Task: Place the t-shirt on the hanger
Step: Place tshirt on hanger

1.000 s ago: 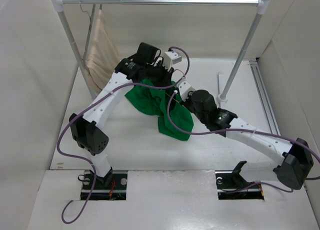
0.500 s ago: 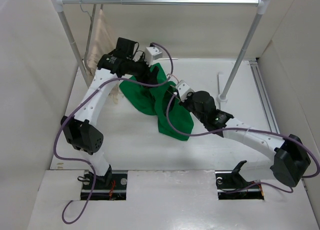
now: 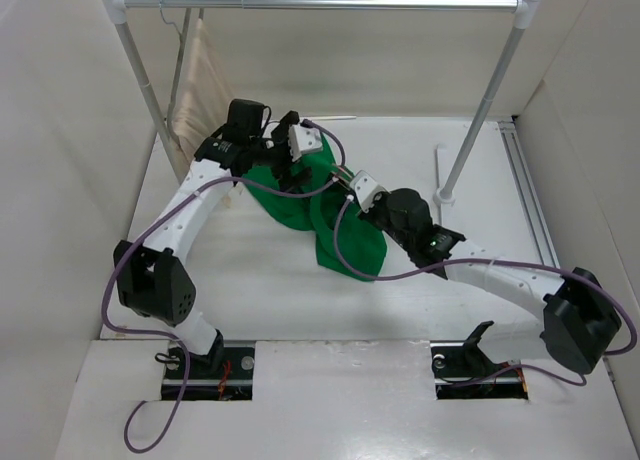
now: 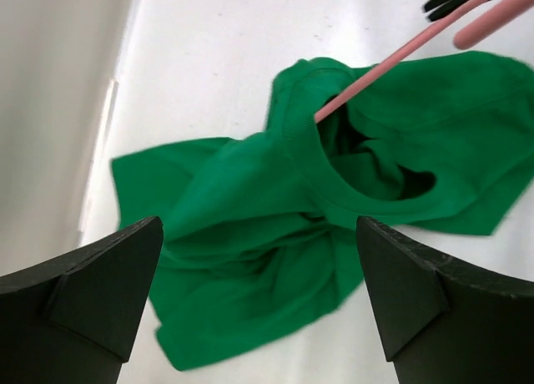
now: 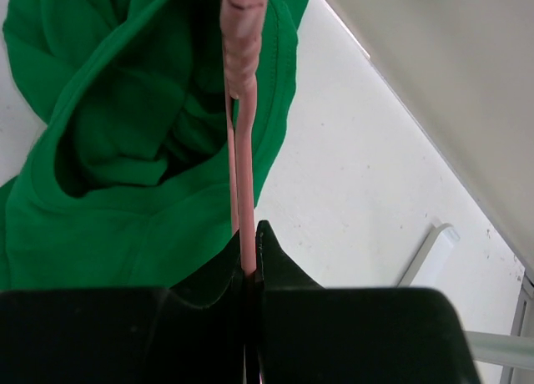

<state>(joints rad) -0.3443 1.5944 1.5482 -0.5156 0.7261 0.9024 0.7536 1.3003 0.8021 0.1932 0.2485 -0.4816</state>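
"Left wrist view, what do you see?"

"The shirt [image 4: 250, 267] lies bunched on the table [image 4: 234, 42]. The pink hanger [image 4: 392, 65] pokes one end into its neck hole."

"Who holds the hanger?"

"The right claw [image 5: 250, 244] pinches it tight. The left claw [image 4: 259, 229] hangs wide open above the shirt, holding nothing."

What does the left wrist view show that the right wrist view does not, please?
Only the left wrist view shows the left tool wide open, and the whole neck opening of the t-shirt. Only the right wrist view shows plainly the right tool shut on the hanger, plus the rack foot. Both show the green t-shirt with the pink hanger entering its neck.
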